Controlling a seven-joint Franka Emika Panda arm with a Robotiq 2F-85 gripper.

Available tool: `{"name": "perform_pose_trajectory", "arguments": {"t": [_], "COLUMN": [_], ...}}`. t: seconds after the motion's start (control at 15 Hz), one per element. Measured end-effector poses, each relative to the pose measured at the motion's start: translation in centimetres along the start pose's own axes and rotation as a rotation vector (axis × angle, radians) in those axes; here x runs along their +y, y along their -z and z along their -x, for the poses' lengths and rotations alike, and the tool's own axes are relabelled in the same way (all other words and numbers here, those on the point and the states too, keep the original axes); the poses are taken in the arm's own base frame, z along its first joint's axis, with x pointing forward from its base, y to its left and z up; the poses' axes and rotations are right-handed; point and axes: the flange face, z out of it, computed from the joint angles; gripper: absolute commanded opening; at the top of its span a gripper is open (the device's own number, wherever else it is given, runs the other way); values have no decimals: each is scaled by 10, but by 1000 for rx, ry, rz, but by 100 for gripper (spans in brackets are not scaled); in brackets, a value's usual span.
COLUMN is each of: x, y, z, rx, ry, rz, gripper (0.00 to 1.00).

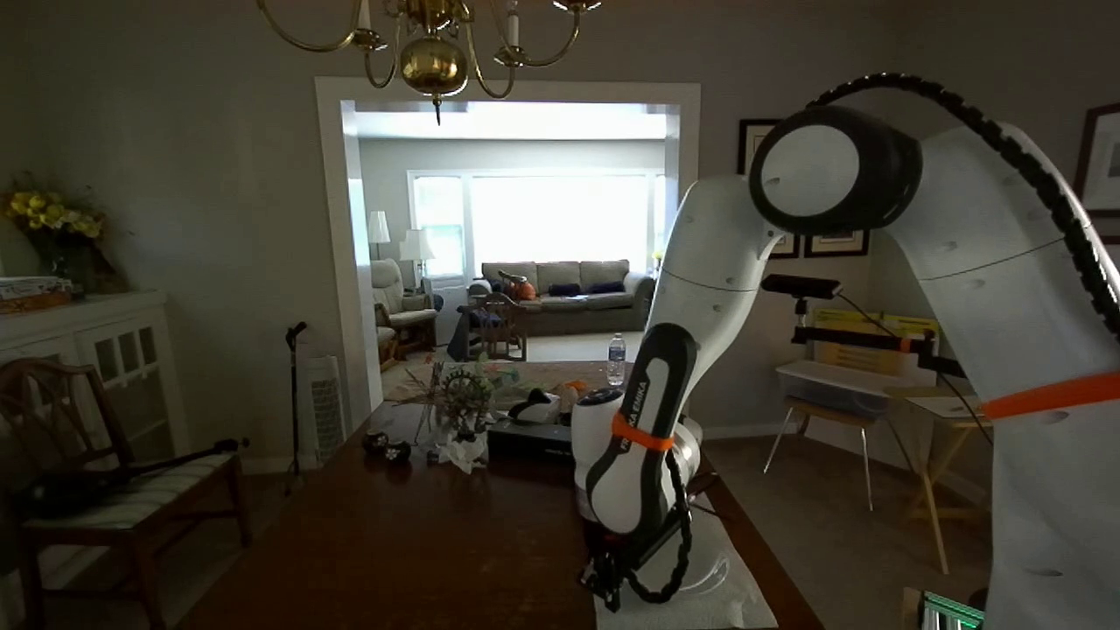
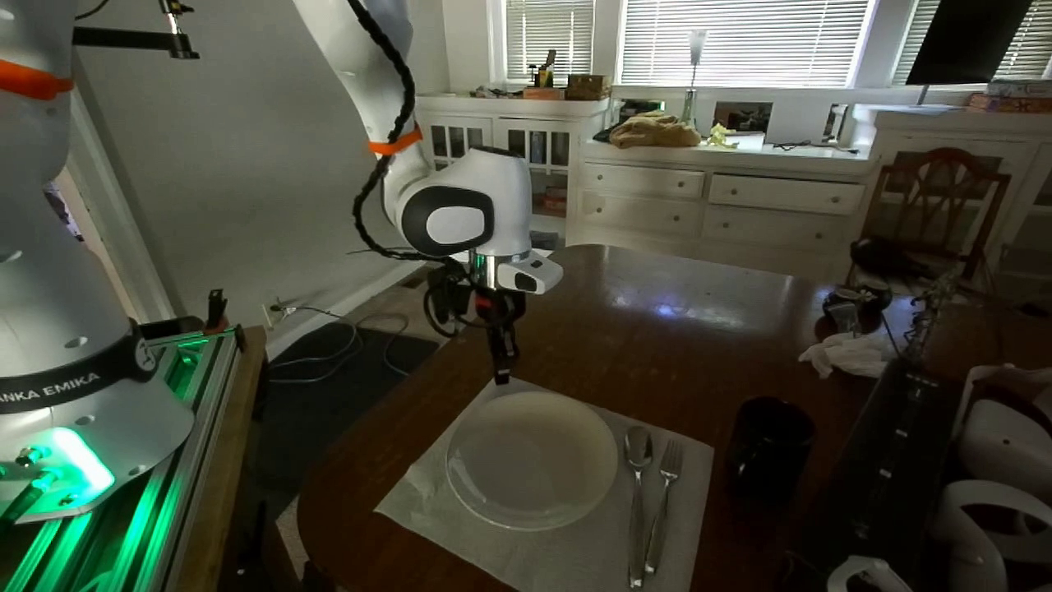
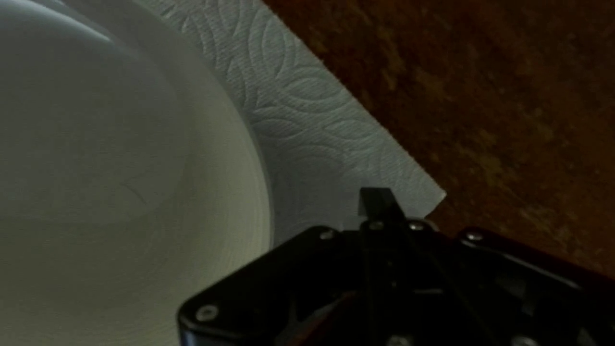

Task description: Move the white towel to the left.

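Towel (image 2: pixel 567 552) lies flat on worktop (image 2: pixel 629 349) under plate (image 2: pixel 532 460), spoon (image 2: pixel 638 448) and fork (image 2: pixel 660 514), whose weight likely pins it. Hand (image 2: pixel 502 380) points down at 1 corner, jaws together, no towel visible between; contact cannot be told. Corner probably chosen to drag without bumping the plate. Rounded worktop edge runs near; bare worktop opens beyond the corner. Mug (image 2: pixel 768 448) near the fork side limits room.

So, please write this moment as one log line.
end effector: shut | position: at corner of paper towel | contact: unclear | plate, spoon, fork: on paper towel

Arm (image 1: pixel 722 262) “EMIKA”, base (image 2: pixel 99 423) “ANKA EMIKA”
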Motion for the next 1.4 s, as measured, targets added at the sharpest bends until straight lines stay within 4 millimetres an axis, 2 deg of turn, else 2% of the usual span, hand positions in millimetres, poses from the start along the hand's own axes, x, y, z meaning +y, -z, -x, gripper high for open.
{"name": "perform_pose_trajectory", "arguments": {"t": [0.33, 0.67, 1.2, 1.4], "x": [4, 2, -34, -42], "y": [-15, -15, -12, -11], "z": [4, 3, -5, -12], "rx": [35, 90, 123, 127], "ry": [5, 5, 6, -9], "rz": [23, 9, -98, -137], "gripper": [0, 0, 0, 0]}}
